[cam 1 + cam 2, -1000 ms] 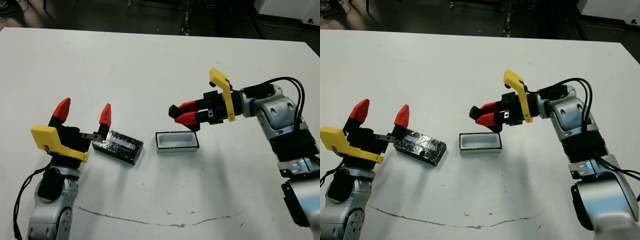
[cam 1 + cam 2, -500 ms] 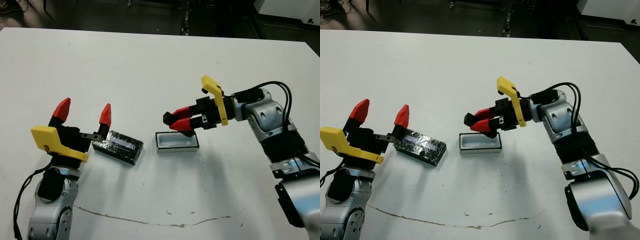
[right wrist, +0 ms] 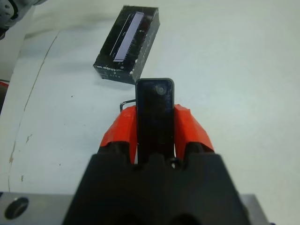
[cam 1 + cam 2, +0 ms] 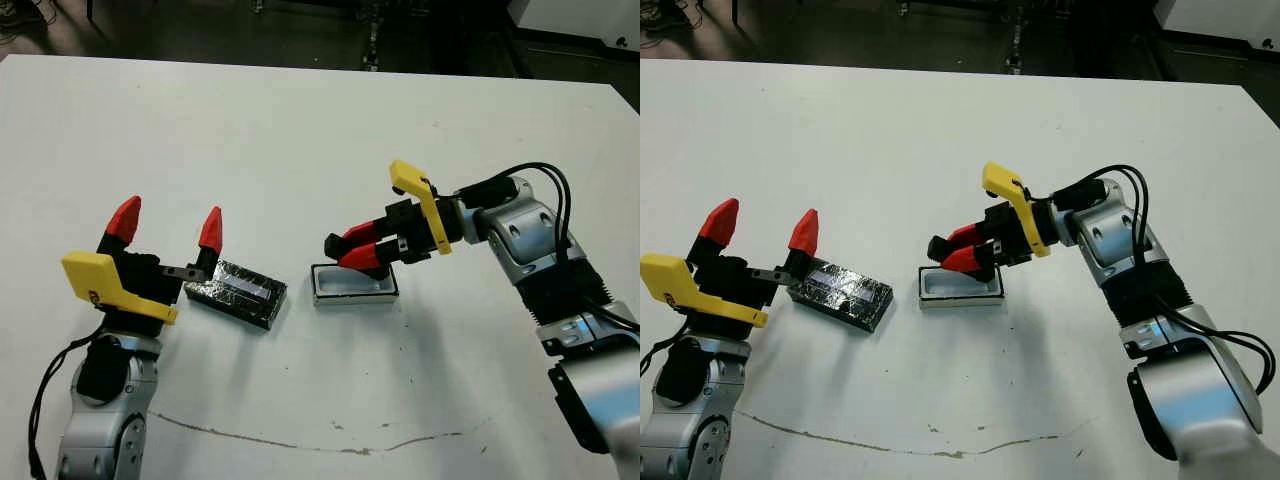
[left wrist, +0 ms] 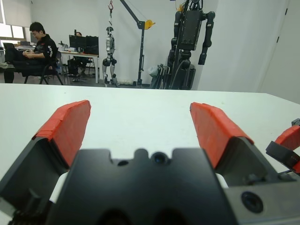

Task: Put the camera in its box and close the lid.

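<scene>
From my head, my right gripper [image 4: 345, 250] pinches the camera [image 4: 331, 244] over the box [image 4: 354, 283], which sits on the white table [image 4: 300, 140]. The lid [image 4: 236, 293] lies at the box's 9 o'clock, just beside my left gripper [image 4: 168, 227], whose fingers are spread and hold nothing.

Left wrist: both fingers [image 5: 68, 125] stand wide apart.

Right wrist: the camera [image 3: 154, 115] is clamped between my pads; the lid [image 3: 127, 43] lies at its 12 o'clock.

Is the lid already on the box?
No, the lid lies on the table apart from the box, near the left gripper.
</scene>
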Available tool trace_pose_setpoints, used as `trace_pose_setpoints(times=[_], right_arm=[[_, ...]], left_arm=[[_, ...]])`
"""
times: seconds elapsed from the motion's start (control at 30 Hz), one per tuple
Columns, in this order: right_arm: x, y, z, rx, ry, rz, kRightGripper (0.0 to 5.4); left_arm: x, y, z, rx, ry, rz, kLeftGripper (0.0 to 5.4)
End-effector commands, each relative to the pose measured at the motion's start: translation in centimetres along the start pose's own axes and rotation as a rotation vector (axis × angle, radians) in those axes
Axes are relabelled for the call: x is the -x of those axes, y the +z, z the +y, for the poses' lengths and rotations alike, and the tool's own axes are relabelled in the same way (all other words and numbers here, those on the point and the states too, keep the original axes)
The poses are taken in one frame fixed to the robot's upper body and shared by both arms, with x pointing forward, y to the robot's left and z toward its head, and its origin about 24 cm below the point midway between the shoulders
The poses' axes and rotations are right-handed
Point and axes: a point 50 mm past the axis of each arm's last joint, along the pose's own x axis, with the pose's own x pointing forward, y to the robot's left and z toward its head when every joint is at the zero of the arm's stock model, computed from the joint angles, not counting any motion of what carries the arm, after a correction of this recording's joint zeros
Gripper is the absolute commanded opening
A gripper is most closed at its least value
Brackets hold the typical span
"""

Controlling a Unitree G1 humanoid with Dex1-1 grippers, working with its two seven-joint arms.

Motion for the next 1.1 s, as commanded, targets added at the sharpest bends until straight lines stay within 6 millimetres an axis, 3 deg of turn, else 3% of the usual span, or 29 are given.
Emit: trace_pose_setpoints(times=[0.03,1.1], right_arm=[[0.0,-0.2,0.2,0.008,0.009,0.017,1.64],[0.1,-2.1,0.6,0.028,0.030,0.106,1.64]], left_arm=[[0.3,-0.2,0.1,-0.011,0.007,0.019,5.40],[0.4,-0.3,-0.2,0.018,0.005,0.020,5.40]])
